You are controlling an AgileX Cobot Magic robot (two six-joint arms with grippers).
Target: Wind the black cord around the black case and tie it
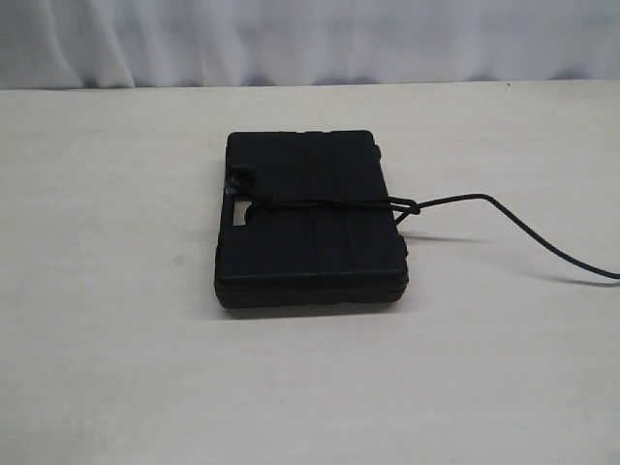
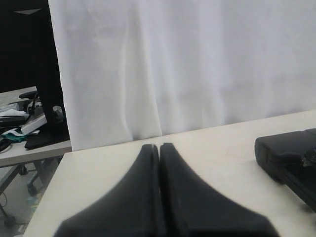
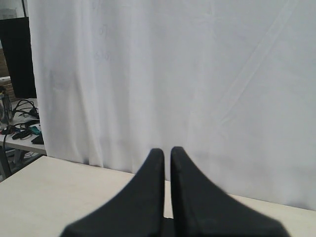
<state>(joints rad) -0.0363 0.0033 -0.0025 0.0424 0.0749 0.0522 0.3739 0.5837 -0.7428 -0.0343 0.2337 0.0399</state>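
Plainly, in the exterior view the black case (image 1: pixel 312 221) lies flat mid-tabletop (image 1: pixel 116 320), its ribs running 12 to 6 o'clock. The black cord (image 1: pixel 455 200) crosses it from 9 o'clock to its 3 o'clock edge, then trails off toward 4 o'clock. Neither pincer shows here.

In the left wrist view the left pincer (image 2: pixel 159 146) is pressed together and empty, with a corner of the case in sight, well apart.

In the right wrist view the right pincer (image 3: pixel 167 149) is likewise together and empty, with a bit of the case visible between its fingers.

The loose tail lies on the right arm's side, so that arm probably reaches it first.
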